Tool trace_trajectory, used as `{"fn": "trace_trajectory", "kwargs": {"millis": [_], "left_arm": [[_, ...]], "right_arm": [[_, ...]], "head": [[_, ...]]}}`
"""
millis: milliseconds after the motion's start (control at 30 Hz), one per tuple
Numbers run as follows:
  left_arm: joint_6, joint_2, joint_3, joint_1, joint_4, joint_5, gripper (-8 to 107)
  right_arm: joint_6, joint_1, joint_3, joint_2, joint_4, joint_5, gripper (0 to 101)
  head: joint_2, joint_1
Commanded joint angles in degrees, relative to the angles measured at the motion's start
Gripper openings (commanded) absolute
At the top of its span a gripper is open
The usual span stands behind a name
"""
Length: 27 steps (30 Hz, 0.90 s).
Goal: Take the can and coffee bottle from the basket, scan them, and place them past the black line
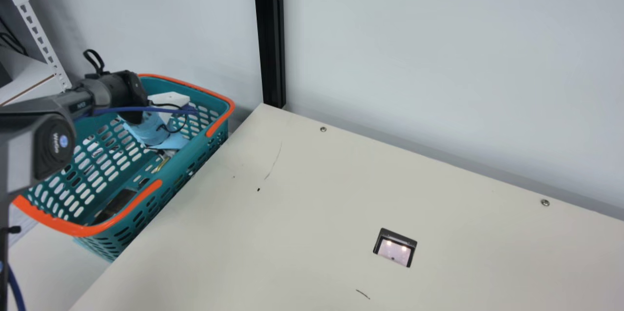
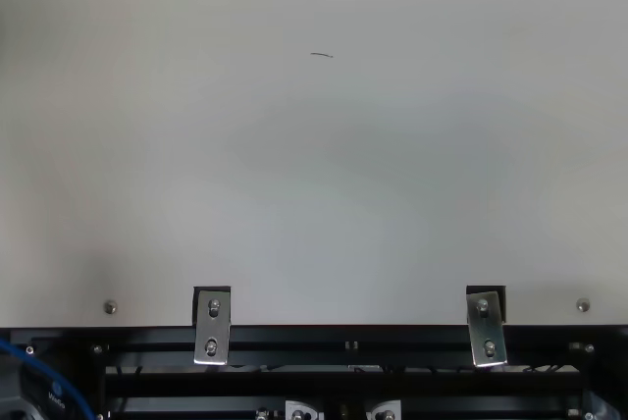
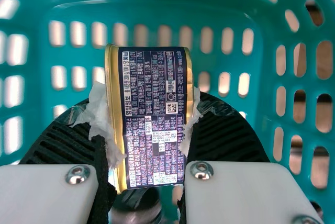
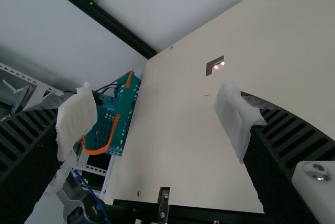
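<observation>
So the can [image 3: 154, 119] is mid-frame in my left wrist view, gold-rimmed ends pinched between the fingers of my left gripper [image 1: 168, 100], which are only a can's length apart. It's inside the teal basket [image 1: 187, 167], left side of the main view. Something dark and rounded pokes out under it, too hidden to name. Scanner [image 1: 395, 248]'s lower right of centre. My right gripper [image 4: 155, 119]? Wide open, holding nothing.

In the basket [image 1: 190, 159], your left hand [image 1: 161, 154] has the can [image 3: 154, 116] between its fingers, a half-hidden item [image 3: 137, 208] past it; right of the hand lies the desk [image 1: 302, 204], the scanner [image 1: 395, 248] set in it.
</observation>
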Motion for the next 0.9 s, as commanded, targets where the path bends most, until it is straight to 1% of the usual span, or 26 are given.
{"fn": "trace_trajectory", "kwargs": {"millis": [0, 100, 200, 267, 367, 500, 600, 733, 867], "left_arm": [[0.32, -7.45, 7.57, 0.38, -1.04, -4.28, 10], [0.78, -14.68, 13.38, 0.94, -2.88, -7.72, 10], [1.08, -21.63, 17.53, 1.51, -5.48, -9.78, 10], [1.50, -25.98, 19.69, 1.86, -7.91, -10.21, 10], [2.34, -31.89, 21.79, 2.31, -12.54, -9.02, 10], [2.66, -38.15, 22.84, 2.78, -18.93, -5.39, 10], [2.05, -41.71, 22.75, 2.97, -23.50, -1.46, 10], [0.75, -45.31, 22.15, 2.96, -29.25, 5.03, 10], [-0.80, -47.80, 21.49, 2.87, -34.86, 12.65, 10]], "right_arm": [[0.00, 0.00, 0.00, 0.00, 0.00, 0.00, 101], [0.00, 0.00, 0.00, 0.00, 0.00, 0.00, 101], [0.00, 0.00, 0.00, 0.00, 0.00, 0.00, 101], [0.00, 0.00, 0.00, 0.00, 0.00, 0.00, 101], [0.00, 0.00, 0.00, 0.00, 0.00, 0.00, 101], [0.00, 0.00, 0.00, 0.00, 0.00, 0.00, 101], [0.00, 0.00, 0.00, 0.00, 0.00, 0.00, 101], [0.00, 0.00, 0.00, 0.00, 0.00, 0.00, 101], [0.00, 0.00, 0.00, 0.00, 0.00, 0.00, 101]], "head": [[0.60, -1.81], [0.60, -1.81], [0.60, -1.81], [0.60, -1.81], [0.60, -1.81], [0.60, -1.81], [0.60, -1.81], [0.60, -1.81], [0.60, -1.81]]}}
